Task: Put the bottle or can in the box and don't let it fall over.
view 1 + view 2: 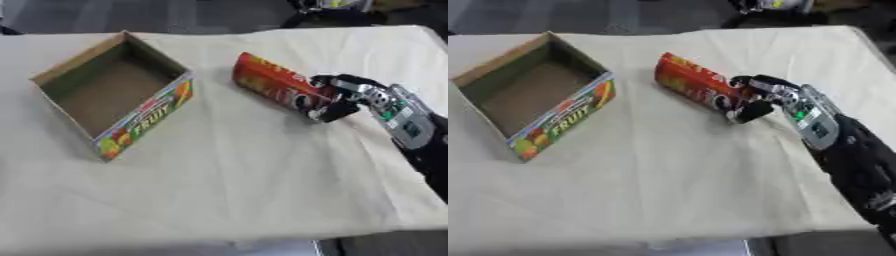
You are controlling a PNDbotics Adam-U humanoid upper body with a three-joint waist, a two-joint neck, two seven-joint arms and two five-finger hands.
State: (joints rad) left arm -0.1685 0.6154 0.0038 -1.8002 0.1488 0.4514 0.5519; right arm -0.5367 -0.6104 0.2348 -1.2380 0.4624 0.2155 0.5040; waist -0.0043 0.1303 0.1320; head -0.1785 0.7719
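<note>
Matt cream cloth (262,170) on the table, cardboard box (112,90) printed outside, glossy red can (273,86), perhaps card

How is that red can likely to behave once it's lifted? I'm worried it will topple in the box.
The red can is a long, narrow cylinder, so it would probably roll if released on its side and tip easily when stood upright. The right hand curls round one end only, so the far end may sag or swing. The box is open and wide, giving little side support.
</note>
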